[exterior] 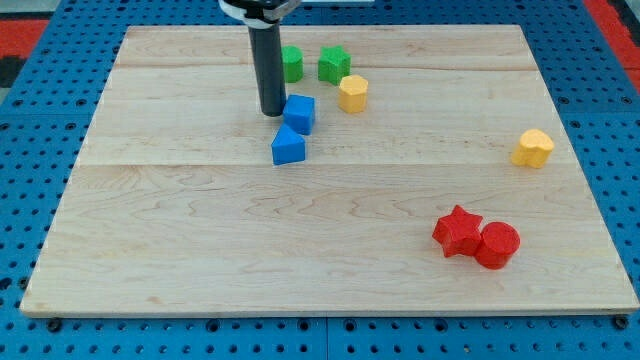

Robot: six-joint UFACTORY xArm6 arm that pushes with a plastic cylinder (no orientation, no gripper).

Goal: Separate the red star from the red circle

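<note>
The red star (458,231) lies at the view's lower right on the wooden board (200,250). The red circle (497,244) sits right against it, on its right and slightly lower. My tip (271,111) is far away at the view's upper middle, just left of a blue cube (299,113). The dark rod rises from the tip to the view's top edge.
A second blue block (288,146) lies just below the blue cube. Two green blocks (291,63) (334,64) sit near the top, a yellow block (352,93) beside them. Another yellow block (534,148) lies at the right, above the red pair.
</note>
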